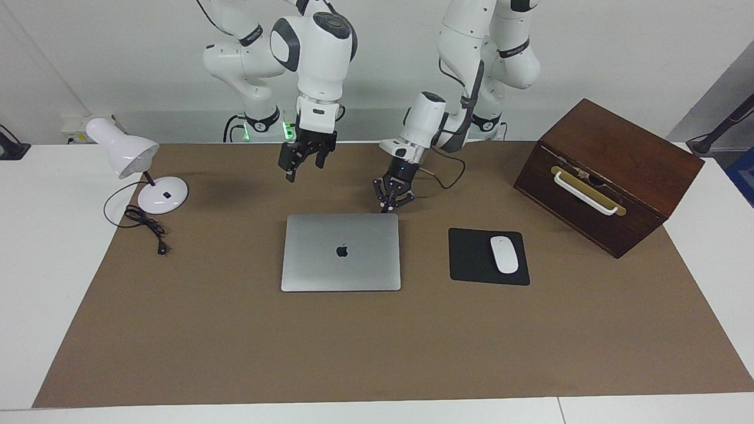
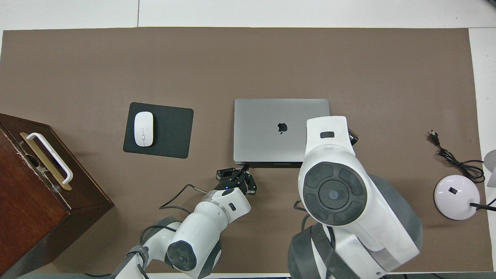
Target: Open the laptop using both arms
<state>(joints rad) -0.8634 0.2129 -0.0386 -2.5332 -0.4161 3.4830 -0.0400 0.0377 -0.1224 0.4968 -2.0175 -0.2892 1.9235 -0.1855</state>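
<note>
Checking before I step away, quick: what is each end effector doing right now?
Left end effector: shut, empty, low at the laptop's edge nearest the robots.
Right end effector: open, empty, raised over the mat near that edge.

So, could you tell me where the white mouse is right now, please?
The white mouse lies on the black mouse pad, beside the closed laptop toward the left arm's end of the table, near the wooden box.

Laptop (image 1: 340,252) lies closed mid tabletop (image 1: 377,347). Mouse pad (image 1: 471,259) beside it toward the left arm's end, mouse (image 1: 504,254) on it. Wooden box (image 1: 607,176) further toward that end, nearer the robots. Lamp (image 1: 138,171) and its cord (image 1: 147,227) at the right arm's end.
</note>
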